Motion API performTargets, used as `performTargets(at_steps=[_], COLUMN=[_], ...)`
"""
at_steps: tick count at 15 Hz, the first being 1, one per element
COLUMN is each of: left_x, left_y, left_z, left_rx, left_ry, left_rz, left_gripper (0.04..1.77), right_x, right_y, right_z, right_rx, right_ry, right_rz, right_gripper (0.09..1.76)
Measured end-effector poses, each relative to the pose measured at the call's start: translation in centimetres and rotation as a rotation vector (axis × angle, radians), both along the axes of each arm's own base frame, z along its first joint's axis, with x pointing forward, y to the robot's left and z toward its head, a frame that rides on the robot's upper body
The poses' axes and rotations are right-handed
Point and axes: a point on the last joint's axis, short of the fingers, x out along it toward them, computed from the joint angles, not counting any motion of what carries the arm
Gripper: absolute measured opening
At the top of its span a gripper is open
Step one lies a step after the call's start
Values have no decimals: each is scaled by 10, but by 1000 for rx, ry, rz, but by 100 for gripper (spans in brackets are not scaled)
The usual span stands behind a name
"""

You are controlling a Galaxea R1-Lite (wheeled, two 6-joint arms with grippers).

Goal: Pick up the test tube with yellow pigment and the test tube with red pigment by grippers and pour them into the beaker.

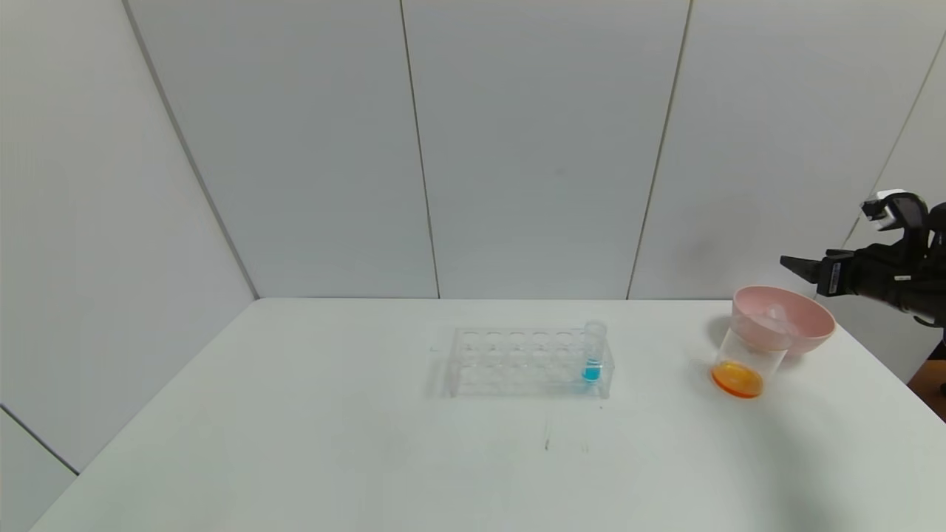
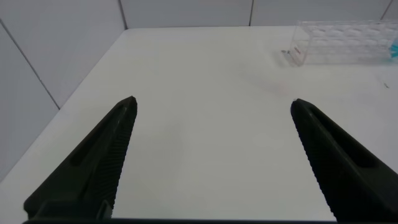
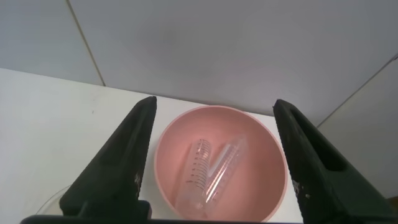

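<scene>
The beaker [image 1: 745, 362] stands at the right of the table with orange liquid in its bottom. Right behind it is a pink bowl [image 1: 813, 336]. In the right wrist view two clear test tubes [image 3: 196, 171] [image 3: 225, 171] lie side by side in that bowl [image 3: 261, 143]. Neither shows yellow or red pigment. My right gripper [image 3: 214, 101] hangs open above the bowl with nothing between its fingers. In the head view it [image 1: 794, 266] sits just past the bowl's far right side. My left gripper [image 2: 212, 101] is open and empty over bare table.
A clear many-holed rack [image 1: 517, 362] stands mid-table. One tube with blue liquid [image 1: 593, 353] is upright at its right end. The rack [image 2: 342, 40] also shows far off in the left wrist view. The table's right edge runs close behind the bowl.
</scene>
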Motion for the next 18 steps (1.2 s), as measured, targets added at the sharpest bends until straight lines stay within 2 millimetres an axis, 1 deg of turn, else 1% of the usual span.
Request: performTargets(at_steps=[1,3,5,6,9,11,13,14,16,18], left_x=[0,0,0,0,0,0,0,0,0,0], left_y=[0,0,0,0,0,0,0,0,0,0], left_z=[0,0,0,0,0,0,0,0,0,0], left_rx=[0,0,0,0,0,0,0,0,0,0], left_ry=[0,0,0,0,0,0,0,0,0,0], left_rz=[0,0,0,-1,0,0,0,0,0,0], left_gripper=[176,176,176,176,176,176,176,176,176,176], right_x=[-4,-19,-42,-57,-118,-170,-224,-251,-305,-351], right_y=[0,0,5,10,31,51,74,84,100,108], right_z=[7,27,56,71,114,133,141,140,130,112], right_rx=[-4,-21,-40,-44,-46,-49,-47,-43,-23,1], right_ry=[-15,-57,-121,-158,-290,-381,-463,-498,-556,-598], right_rz=[-7,-43,-105,-134,-219,-250,-268,-277,-289,-286], right_gripper=[140,147,152,154,160,162,164,165,167,167])
